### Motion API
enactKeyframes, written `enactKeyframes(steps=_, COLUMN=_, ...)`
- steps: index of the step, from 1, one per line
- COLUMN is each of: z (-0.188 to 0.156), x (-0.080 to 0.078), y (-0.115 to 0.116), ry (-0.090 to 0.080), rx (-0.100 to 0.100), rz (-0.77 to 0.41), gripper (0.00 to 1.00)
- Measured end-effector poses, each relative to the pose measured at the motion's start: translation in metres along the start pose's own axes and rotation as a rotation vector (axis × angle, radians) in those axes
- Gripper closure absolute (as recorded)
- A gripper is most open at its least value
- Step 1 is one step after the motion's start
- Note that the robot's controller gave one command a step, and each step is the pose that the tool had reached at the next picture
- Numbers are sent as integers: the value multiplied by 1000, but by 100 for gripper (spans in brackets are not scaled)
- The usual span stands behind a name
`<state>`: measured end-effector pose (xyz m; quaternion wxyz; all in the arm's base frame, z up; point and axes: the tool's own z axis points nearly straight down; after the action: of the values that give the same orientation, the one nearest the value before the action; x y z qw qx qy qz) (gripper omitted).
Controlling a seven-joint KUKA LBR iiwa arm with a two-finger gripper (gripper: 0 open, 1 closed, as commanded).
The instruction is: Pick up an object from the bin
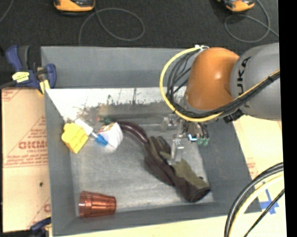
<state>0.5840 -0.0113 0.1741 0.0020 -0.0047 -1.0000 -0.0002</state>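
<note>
So the gripper [177, 149] is down in the right half of the grey metal bin [137, 67]. It hangs under the arm's rounded orange cover [210, 79], which sits in the upper right of the frame with a loop of yellow and black cables [168, 85] around it.

The gripper's tip is right on top of a floppy dark olive-brown fabric piece [187, 180], kind of glove-shaped. That thing stretches diagonally from the middle of the bin floor down toward the lower right corner. The gripper meets its upper end and touches it, as far as I can see. Honestly can't tell whether the gripper is spread apart or pinched together, since the view from above just doesn't show it. So I'm not calling it a hold on anything.

Just up and left of the fabric there's a curved dark maroon tube [135, 130], with one end right against the cloth. Further left, near the back wall, sits a crumpled white-and-blue packet [110, 135], and right beside that a yellow plastic block [74, 138] on the left side. Down in the lower left corner, well apart from the rest, a shiny copper-coloured cup [95, 204] lies on its side with its wider end toward the left.
</note>
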Motion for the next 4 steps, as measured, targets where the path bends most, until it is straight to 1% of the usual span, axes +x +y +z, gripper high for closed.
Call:
enactKeyframes(steps=1, z=-5, x=-1, y=0, ry=-8, rx=0, rz=0, gripper=0)
enactKeyframes(steps=2, z=32, x=2, y=-5, ry=-10, rx=-1, rz=96, gripper=0)
enactKeyframes(steps=3, z=46, x=32, y=-9, ry=-8, rx=-1, rz=226, gripper=0)
enactKeyframes(steps=4, z=47, x=36, y=-13, ry=-11, rx=-2, rz=281, gripper=0)
